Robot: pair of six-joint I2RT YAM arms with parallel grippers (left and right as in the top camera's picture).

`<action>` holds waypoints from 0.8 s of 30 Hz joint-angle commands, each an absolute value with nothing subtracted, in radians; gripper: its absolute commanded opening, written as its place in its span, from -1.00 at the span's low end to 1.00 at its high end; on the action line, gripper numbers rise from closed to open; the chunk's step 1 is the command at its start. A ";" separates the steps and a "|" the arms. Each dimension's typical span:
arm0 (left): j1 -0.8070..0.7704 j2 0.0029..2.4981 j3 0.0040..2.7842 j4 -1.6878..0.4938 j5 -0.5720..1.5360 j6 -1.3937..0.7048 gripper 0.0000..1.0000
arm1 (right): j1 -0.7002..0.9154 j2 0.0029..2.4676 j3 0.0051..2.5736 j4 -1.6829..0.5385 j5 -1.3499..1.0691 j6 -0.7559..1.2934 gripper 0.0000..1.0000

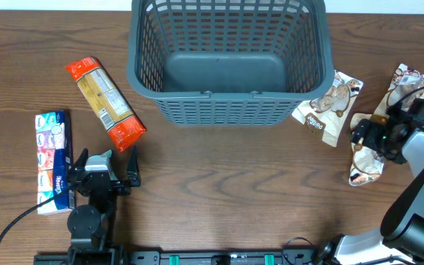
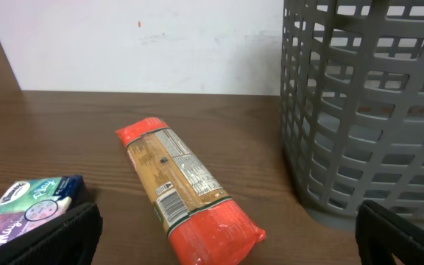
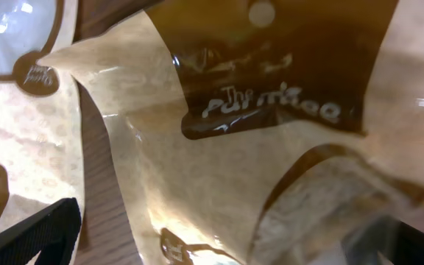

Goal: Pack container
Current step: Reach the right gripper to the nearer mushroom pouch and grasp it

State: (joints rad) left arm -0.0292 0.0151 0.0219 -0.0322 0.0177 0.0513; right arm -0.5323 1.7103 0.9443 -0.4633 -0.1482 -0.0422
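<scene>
The container (image 1: 227, 110) stands upright, farther from me than both my claws. My left claw (image 1: 105, 168) is in front of its left corner, fingers spread and holding nothing, near an orange-ended packet (image 1: 105, 103). My right claw (image 1: 365, 140) is to the right of the container, low over a tan pouch (image 1: 365, 163), with its fingers wide apart and not clenched.

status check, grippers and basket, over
Left gripper open, short of pasta packet. Right gripper open, low over snack pouch. Basket empty, nothing blocking it.
</scene>
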 commanded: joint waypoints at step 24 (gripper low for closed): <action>-0.033 0.010 0.004 -0.070 -0.012 0.043 0.97 | -0.509 1.709 0.842 -0.363 -0.199 0.014 -0.97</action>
State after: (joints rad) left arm -0.0292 0.0151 0.0219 -0.0322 0.0177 0.0513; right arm -0.5232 1.6901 0.8505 -0.3382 -0.1665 -0.0109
